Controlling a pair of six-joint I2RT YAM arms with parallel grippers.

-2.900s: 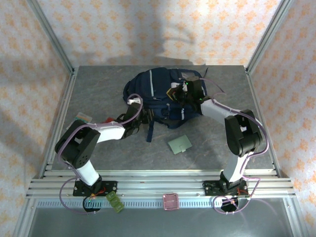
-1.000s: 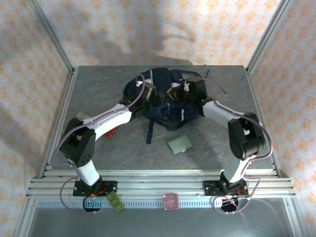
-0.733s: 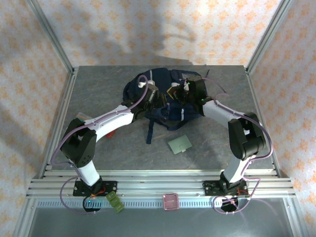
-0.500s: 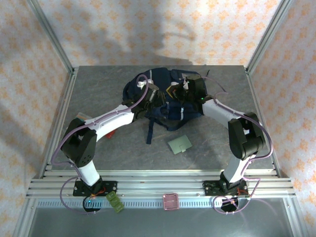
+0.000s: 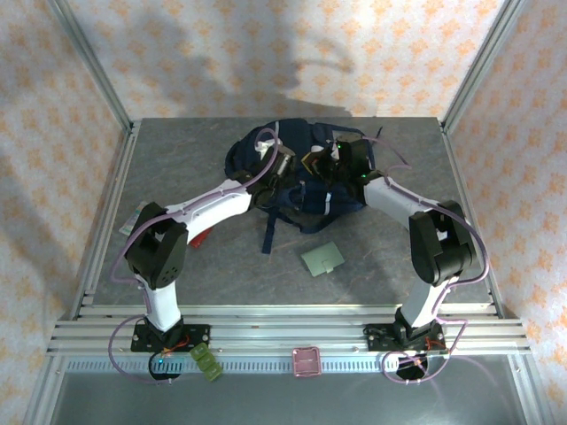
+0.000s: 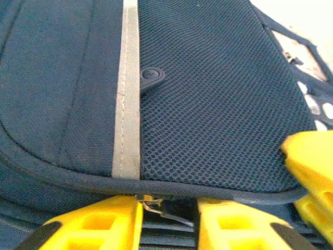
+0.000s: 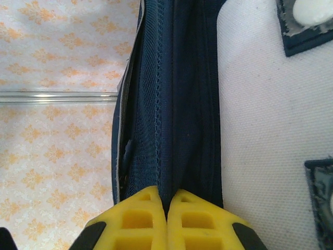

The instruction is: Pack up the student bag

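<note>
On the student bag (image 5: 306,211), right gripper (image 7: 166,205) clamps shut; left gripper (image 6: 166,208) half-open around zip (image 6: 151,204).

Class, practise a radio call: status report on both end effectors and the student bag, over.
Left end effector open, straddling zipper pull. Right end effector shut on student bag fold. Green pad loose on table.

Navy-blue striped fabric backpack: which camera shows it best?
Top external: the whole navy-blue striped fabric backpack lies on the grey table. Left wrist gives a close-up of its mesh and grey stripe; right wrist, a navy fold clamped in the right pincer beside a white-grey patch.
</note>
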